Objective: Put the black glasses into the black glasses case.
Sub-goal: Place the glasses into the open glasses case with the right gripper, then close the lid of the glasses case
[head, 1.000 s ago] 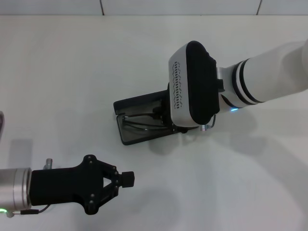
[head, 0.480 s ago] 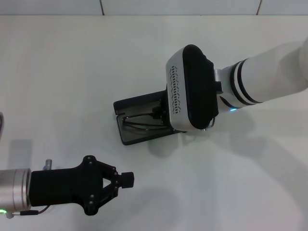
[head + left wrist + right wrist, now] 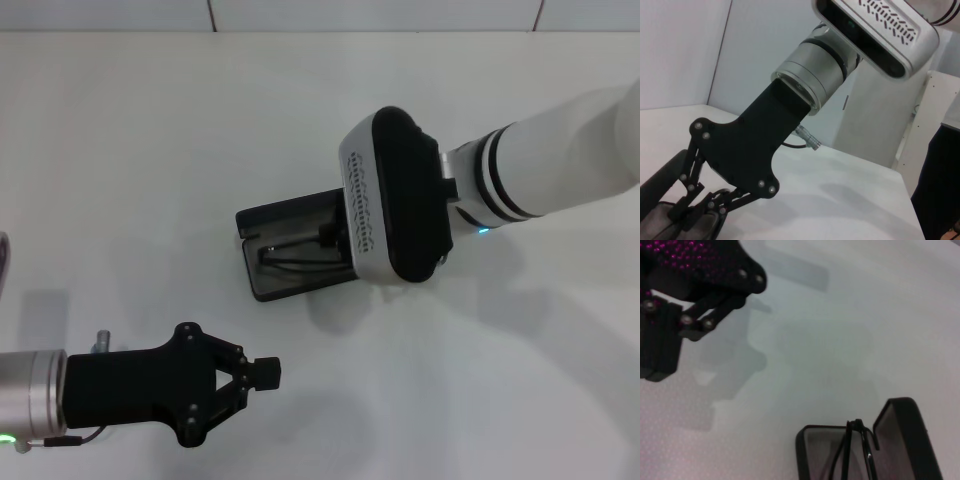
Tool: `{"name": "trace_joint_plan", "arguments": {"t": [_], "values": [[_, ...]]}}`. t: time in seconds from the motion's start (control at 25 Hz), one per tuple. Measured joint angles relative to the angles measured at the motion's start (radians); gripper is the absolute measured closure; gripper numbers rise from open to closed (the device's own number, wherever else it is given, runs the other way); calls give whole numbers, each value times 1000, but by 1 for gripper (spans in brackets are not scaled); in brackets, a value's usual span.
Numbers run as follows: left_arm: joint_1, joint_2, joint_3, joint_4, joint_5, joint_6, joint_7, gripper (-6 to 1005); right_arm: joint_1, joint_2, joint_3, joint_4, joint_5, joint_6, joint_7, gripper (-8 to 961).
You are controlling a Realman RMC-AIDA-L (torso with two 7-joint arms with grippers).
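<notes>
Lying inside the open black glasses case (image 3: 285, 262): the black glasses (image 3: 300, 256); right claw (image 3: 335, 236) overhead.

White table, pale wall, a few odd bits at the edges.

A plain white table (image 3: 150, 130) fills almost the whole head view, matte and even, with soft grey shadows (image 3: 40, 305) pooling near its left side. Along the far edge runs a pale wall (image 3: 380, 12), split by thin dark seams (image 3: 212, 14) slanting up out of the picture. At the far left edge a sliver of a grey object (image 3: 3, 262) pokes in, too little of it showing to tell what it is. In the left wrist view, a white wall (image 3: 680, 50) stands behind the table, a tall white panel (image 3: 880, 115) rises beside it, and a dark shape (image 3: 940, 190) sits at the edge, unidentifiable.
</notes>
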Motion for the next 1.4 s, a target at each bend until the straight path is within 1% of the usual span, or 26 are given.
{"name": "trace_joint_plan", "arguments": {"t": [0.92,1.16,1.28,1.4], "values": [[-10,-1,0,-1,5,-2,-6,953,8,0,1,-11,-32,1,-9,864],[-9,-1,0,0,5,-1,-7,952,1,0,8,-27,-20,-11,-7,818],[-7,0,-4,6,3,11,-7,952,-16,0,13,-47,-14,-15,-3,796],[-6,4,-8,8,-3,24,-9,951,-43,0,36,-84,19,-59,-4,773]]}}
